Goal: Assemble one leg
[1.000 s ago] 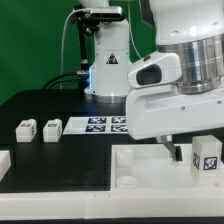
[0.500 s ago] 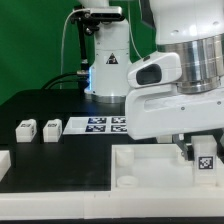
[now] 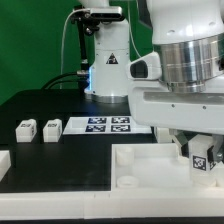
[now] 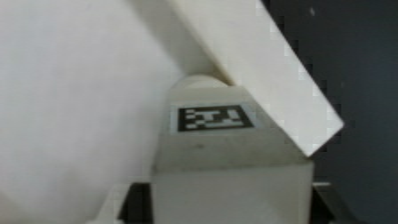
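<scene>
Upright, leg (image 3: 203,157) between fingers (image 3: 186,149)

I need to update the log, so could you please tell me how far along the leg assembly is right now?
Done: the tool is at the tray's corner on the exterior view's right, with a tagged leg between its fingers, apparently gripped. In hand: positioning that leg; whether it is seated cannot be told. Left: release it; two spare blocks lie untouched beside the marker board.
</scene>
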You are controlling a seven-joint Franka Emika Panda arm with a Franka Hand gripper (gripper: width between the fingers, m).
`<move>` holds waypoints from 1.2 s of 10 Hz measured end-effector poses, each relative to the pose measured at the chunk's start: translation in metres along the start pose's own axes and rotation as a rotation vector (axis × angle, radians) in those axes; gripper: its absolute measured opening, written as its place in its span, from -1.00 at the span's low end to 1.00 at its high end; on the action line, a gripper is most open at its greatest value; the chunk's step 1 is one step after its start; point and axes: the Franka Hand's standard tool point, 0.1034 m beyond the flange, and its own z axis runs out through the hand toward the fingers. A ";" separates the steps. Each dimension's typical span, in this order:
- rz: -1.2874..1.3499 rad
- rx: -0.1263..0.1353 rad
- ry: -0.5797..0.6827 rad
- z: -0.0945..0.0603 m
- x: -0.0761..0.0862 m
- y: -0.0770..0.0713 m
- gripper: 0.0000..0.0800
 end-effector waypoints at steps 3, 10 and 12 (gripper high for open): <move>0.451 0.004 -0.041 0.001 -0.003 0.002 -0.26; 0.026 0.024 -0.009 0.003 -0.008 -0.004 0.57; -0.099 0.024 -0.008 0.003 -0.007 -0.003 0.61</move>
